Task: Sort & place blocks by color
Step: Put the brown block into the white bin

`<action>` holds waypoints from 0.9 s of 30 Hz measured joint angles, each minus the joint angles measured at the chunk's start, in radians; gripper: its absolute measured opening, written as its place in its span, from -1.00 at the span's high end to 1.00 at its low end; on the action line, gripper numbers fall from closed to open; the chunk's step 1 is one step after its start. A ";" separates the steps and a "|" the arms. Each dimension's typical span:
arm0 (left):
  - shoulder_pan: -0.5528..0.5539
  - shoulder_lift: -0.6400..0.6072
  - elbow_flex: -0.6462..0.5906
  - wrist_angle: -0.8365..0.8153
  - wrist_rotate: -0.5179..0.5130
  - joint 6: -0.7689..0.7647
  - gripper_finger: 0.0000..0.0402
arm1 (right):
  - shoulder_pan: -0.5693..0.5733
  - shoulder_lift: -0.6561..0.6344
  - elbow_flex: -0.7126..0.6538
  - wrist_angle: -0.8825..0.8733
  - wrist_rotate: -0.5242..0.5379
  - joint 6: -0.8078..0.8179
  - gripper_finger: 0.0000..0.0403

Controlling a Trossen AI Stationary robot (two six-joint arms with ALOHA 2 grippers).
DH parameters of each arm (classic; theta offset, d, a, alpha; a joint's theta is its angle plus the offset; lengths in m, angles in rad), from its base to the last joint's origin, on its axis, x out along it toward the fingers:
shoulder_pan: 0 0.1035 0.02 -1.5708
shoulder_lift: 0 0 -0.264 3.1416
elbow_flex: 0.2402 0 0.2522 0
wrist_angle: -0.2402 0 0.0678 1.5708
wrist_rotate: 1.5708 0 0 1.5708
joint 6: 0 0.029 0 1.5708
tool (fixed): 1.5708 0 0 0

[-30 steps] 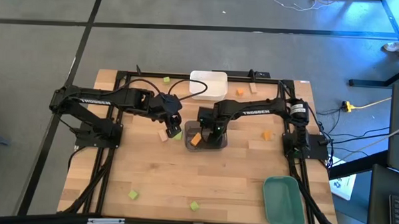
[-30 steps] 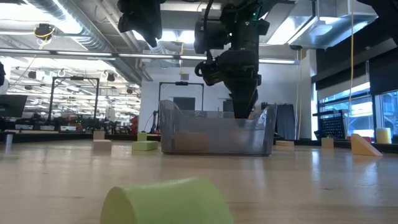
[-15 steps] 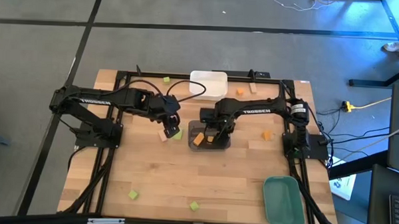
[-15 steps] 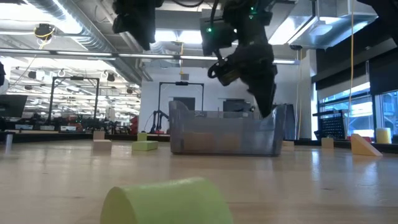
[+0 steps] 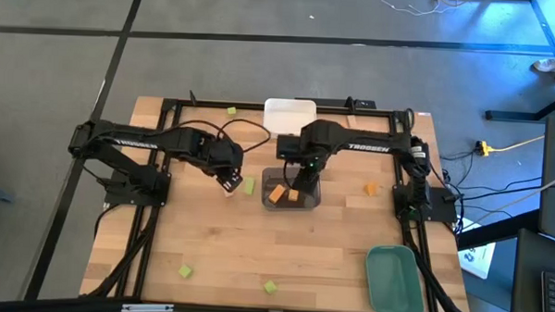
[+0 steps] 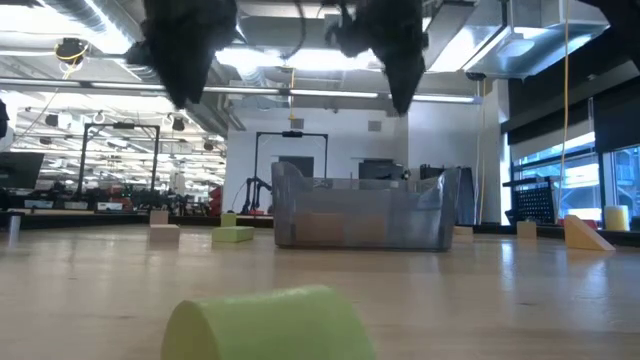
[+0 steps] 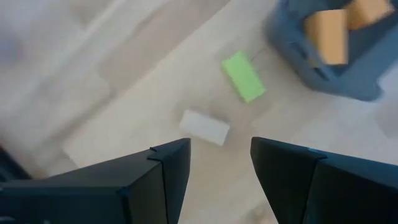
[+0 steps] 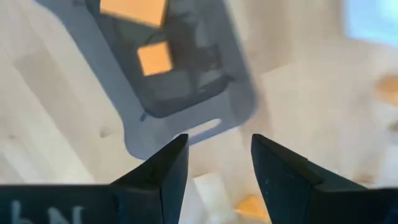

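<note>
Blocks: pale tan block (image 7: 204, 127) lies just ahead of the open, empty left gripper (image 7: 219, 163); right gripper (image 8: 217, 163) hovers parted, empty over the grey bin (image 5: 307, 201).

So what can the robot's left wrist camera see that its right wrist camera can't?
Only the left wrist view shows a light green block and a pale tan block lying apart on the table beside the dark grey bin. Only the right wrist view shows an orange block past the bin's end. Both show two orange blocks in it.
</note>
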 joint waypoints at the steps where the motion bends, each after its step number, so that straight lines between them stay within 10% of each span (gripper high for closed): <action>1: 0.000 0.000 -0.021 0.000 0.008 -0.061 0.20 | 0.004 0.000 0.030 -0.012 0.030 0.007 0.13; 14: -0.001 0.000 -0.275 0.101 0.080 -0.695 0.20 | 0.041 -0.150 0.187 -0.009 0.263 0.020 0.13; 27: 0.000 0.001 -0.400 0.414 0.039 -0.840 0.20 | 0.051 -0.335 0.186 -0.008 0.322 -0.170 0.13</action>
